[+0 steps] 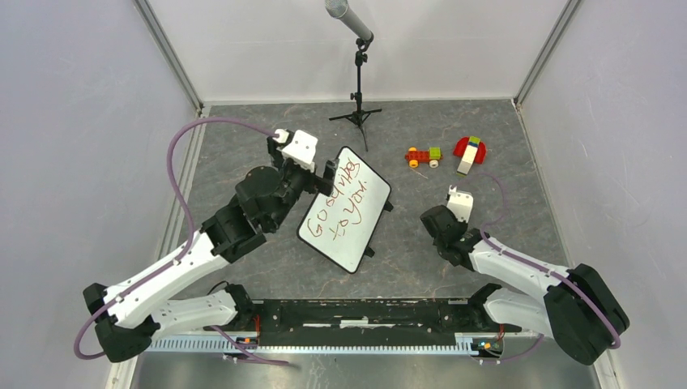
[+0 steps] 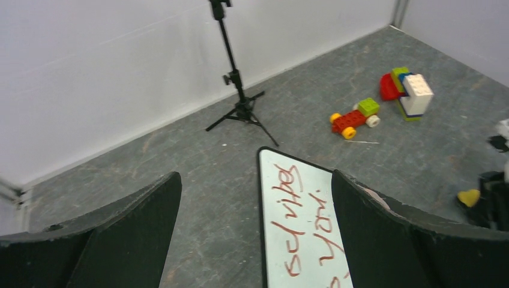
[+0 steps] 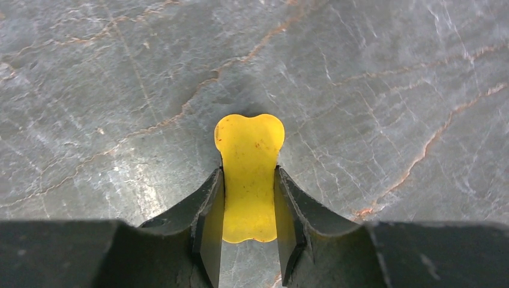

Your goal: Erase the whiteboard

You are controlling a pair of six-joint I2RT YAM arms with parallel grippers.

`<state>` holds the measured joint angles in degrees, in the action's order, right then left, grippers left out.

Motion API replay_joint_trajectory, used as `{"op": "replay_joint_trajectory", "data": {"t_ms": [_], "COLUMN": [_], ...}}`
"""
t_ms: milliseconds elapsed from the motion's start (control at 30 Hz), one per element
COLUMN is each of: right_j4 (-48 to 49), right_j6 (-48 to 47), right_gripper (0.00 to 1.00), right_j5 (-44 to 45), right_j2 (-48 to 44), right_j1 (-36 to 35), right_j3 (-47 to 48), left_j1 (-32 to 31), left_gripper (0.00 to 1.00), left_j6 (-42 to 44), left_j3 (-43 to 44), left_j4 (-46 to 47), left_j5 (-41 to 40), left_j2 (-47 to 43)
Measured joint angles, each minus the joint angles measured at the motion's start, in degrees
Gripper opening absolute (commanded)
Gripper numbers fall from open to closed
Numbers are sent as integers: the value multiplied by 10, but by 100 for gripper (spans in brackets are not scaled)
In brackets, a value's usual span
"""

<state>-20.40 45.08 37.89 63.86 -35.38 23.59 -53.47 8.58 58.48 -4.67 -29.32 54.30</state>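
The whiteboard (image 1: pixel 347 212) lies tilted in the middle of the table, with red handwriting across it. In the left wrist view, the whiteboard's (image 2: pixel 303 222) far corner and left edge sit between my fingers. My left gripper (image 1: pixel 320 180) (image 2: pixel 255 180) hovers wide open over that upper left edge and holds nothing. My right gripper (image 1: pixel 439 228) (image 3: pixel 249 175) points down at the table to the right of the board. It is shut on a flat yellow pad (image 3: pixel 249 150), which is squeezed in at the waist between the two fingers. The left wrist view also shows the yellow pad (image 2: pixel 469 197).
A microphone stand (image 1: pixel 359 89) (image 2: pixel 240 102) rises at the back centre. A red and green toy car (image 1: pixel 423 156) (image 2: pixel 355 117) and a stack of coloured bricks (image 1: pixel 469 151) (image 2: pixel 408 91) lie at the back right. White walls enclose the grey stone-patterned table (image 1: pixel 502 130).
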Motion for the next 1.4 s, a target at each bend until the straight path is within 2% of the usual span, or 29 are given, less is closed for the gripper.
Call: {"op": "replay_joint_trajectory", "data": {"t_ms": [200,267,333,400,500,600,767,1000,1233,1400], "right_j4": [63,94,122,147,169,196,264,353,379,396], "right_j6": [-110,-141,-167,-189,-213,-227,-225,-198,-180,-162], "right_gripper": [18,17,17,17,17,17,18,17,18,18], "right_j5": [-61,-100,-144,-185,-234,-288,-365,-419,-417,-402], "right_j2": [-30,-49,-56,-50,-23,11,58,107,207,263], "right_j1": [0,0,0,0,0,0,-9,-19,-19,-20], "right_j3": [-5,-12,-15,-15,-5,21,86,151,245,295], "left_j1": [5,33,93,178,280,323,342,343,343,343], "left_gripper": [100,100,100,99,96,85,77,58,41,40], "left_j6": [-51,-91,-139,-195,-259,-301,-344,-367,-376,-379], "left_j3": [83,121,135,136,136,136,160,162,162,162], "left_j4": [-66,-97,-108,-121,-130,-126,-115,-112,-97,-94], "left_j5": [78,146,216,291,364,432,525,568,591,595], "left_j2": [94,135,157,167,178,194,291,391,405,405]}}
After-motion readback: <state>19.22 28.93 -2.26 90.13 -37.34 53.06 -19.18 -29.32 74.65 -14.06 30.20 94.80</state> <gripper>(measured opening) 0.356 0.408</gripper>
